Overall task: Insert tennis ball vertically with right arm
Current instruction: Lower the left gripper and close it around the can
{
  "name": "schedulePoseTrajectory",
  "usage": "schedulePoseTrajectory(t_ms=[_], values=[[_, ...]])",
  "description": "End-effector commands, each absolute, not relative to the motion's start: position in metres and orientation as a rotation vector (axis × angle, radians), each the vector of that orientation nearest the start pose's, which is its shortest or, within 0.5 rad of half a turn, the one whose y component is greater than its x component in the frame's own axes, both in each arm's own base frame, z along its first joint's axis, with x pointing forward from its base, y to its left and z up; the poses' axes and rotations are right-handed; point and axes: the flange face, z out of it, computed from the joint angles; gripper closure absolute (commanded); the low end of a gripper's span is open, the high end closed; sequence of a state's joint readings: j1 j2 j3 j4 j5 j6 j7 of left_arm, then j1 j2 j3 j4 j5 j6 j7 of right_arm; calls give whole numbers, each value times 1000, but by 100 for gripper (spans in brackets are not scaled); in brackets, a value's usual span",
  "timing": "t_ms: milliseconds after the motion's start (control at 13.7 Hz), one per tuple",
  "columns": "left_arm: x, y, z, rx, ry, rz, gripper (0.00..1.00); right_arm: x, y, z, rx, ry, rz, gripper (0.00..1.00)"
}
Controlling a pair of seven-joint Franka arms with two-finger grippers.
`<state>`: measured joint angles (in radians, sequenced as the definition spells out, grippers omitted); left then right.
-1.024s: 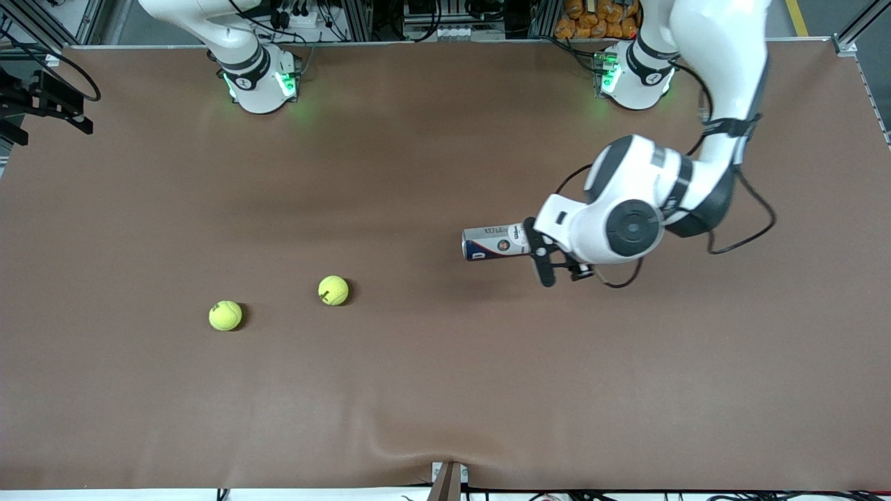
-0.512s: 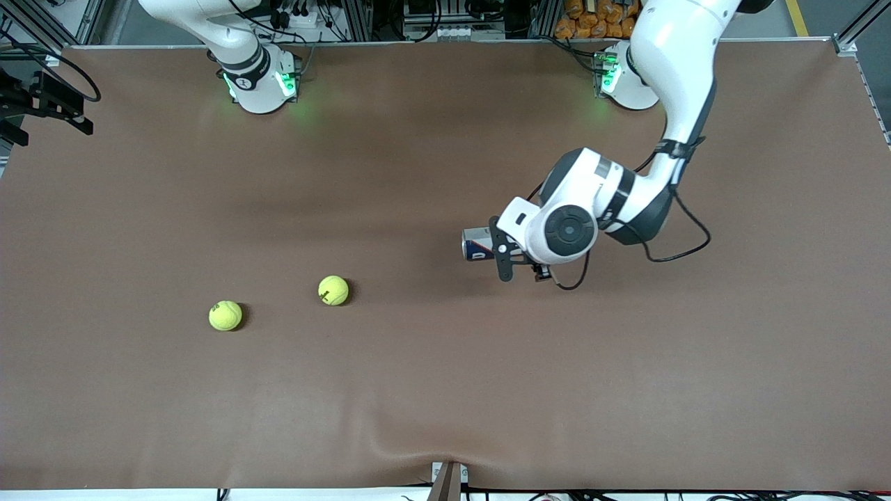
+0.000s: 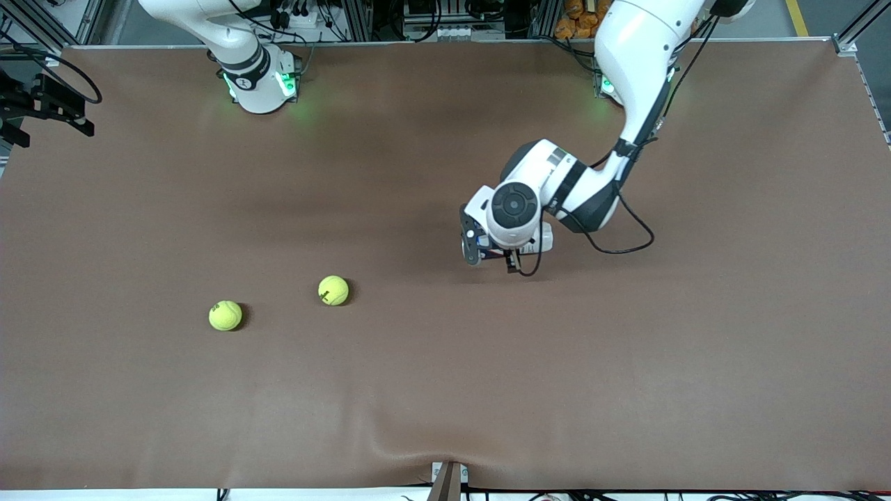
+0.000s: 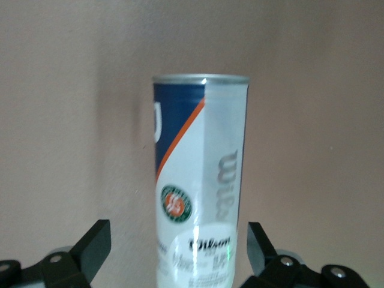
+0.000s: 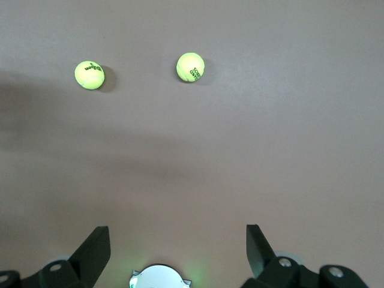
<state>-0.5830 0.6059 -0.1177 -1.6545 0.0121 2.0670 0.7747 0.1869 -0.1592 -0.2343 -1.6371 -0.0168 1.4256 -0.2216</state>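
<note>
Take the table as a clock face seen from the front camera, twelve at the robots' bases. Nearest, at about eight, lie two tennis balls (image 3: 225,315) (image 3: 333,290), apart from each other, untouched. Just off centre toward two, the ball can (image 4: 198,180) lies on its side, with the left gripper (image 4: 177,233) low over it, fingers spread on either side of the tube and gripping nothing. Up at ten, the right gripper (image 5: 177,237) waits well to the side of its own base, jaws wide and empty.

The can probably has to be stood mouth-up first. The fingers should close squarely across the tube's middle so it cannot roll or slip, then tip it up slowly. Bare table (image 3: 626,383) surrounds everything, with all edges well apart from the work.
</note>
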Motion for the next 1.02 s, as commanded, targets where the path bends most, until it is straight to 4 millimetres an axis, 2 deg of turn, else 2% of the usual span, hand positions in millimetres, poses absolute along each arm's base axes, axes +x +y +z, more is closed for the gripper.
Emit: schedulePoseTrajectory(t_ms=[0,146,366,585,951], values=[[497,-410,226,-2357,2114,233,0,488,-38,662,-3096,-245,77,0],[495,-412,225,-2349,2118,226,0,488,-39,661,-3096,-242,81,0],[483,-405,223,-2340,2121,260,0,488,-40,661,-3096,-240,81,0],[478,-399,216,-2259,2138,287,0,488,-40,662,-3097,-238,74,0],[477,-402,208,-2264,2138,265,0,489,-41,660,-3097,-235,81,0]])
